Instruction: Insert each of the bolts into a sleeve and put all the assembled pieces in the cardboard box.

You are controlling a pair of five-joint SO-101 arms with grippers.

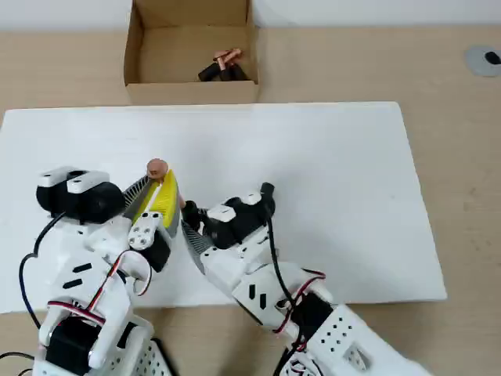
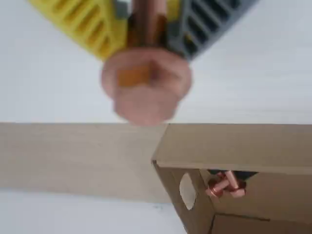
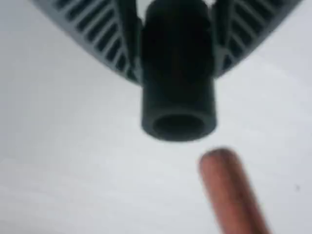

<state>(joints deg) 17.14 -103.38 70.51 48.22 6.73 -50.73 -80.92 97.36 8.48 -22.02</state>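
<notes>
The left end effector [image 2: 146, 19] pinches a copper bolt [image 2: 146, 87], head toward the cardboard box [image 1: 137, 47], while the right end effector [image 3: 178, 29] clamps a black sleeve [image 3: 179, 97], bore facing the shank, evidently for mating. Both are well short of the box, with open worktop [image 1: 329, 172] before its near wall

The white mat [image 1: 337, 180] lies open along its far edge and right side; the cardboard box [image 1: 192, 92] walls rise just beyond.

arms [image 1: 235, 274]: white shells, black motors | cables [image 1: 26, 270]: red, black | left claw [image 1: 156, 178]: yellow, grey ribbed
</notes>
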